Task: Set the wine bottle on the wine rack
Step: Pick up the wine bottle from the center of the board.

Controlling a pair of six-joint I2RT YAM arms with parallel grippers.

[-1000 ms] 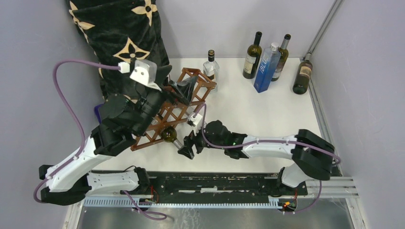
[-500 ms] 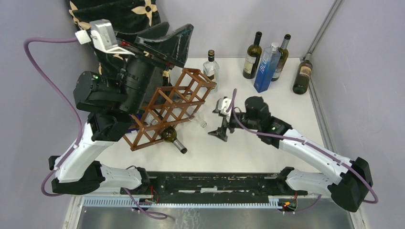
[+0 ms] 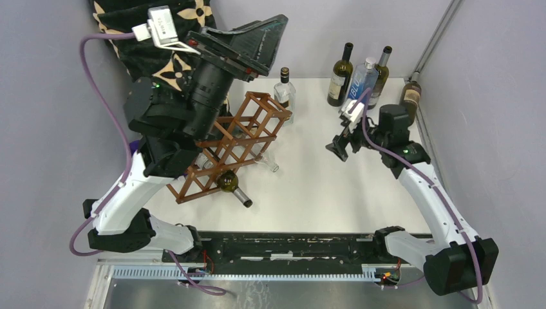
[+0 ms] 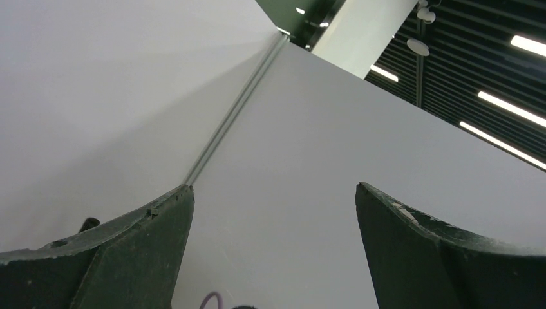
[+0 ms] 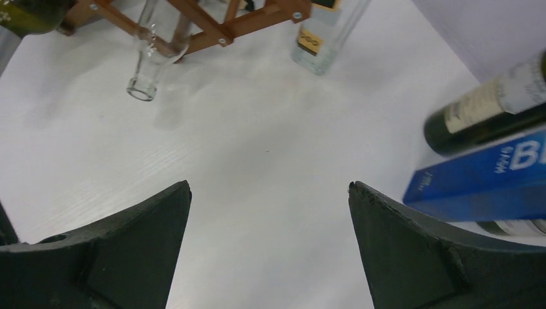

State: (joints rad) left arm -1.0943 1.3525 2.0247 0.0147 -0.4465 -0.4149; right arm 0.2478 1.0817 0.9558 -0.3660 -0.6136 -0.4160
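The reddish-brown wine rack (image 3: 241, 136) stands at the table's left, tilted. A dark green wine bottle (image 3: 228, 183) lies in its near end with the neck pointing out. A clear bottle (image 3: 268, 161) pokes out of its right side. My left gripper (image 3: 269, 45) is open and empty, raised high above the rack; its wrist view (image 4: 273, 188) shows only walls and ceiling. My right gripper (image 3: 338, 145) is open and empty, above the table near the standing bottles. Its wrist view (image 5: 270, 187) shows the rack (image 5: 212, 19) and the clear bottle's neck (image 5: 147, 72) ahead.
A clear liquor bottle (image 3: 284, 90) stands behind the rack. A dark wine bottle (image 3: 340, 78), a blue bottle (image 3: 358, 94) and another dark bottle (image 3: 382, 76) stand at the back right. One more bottle (image 3: 407, 102) lies by the right wall. A patterned black cloth (image 3: 161, 58) hangs at the back left.
The right gripper left the green bottle's neck and swung right and back toward the standing bottles. The left gripper rose from the rack to high above it.
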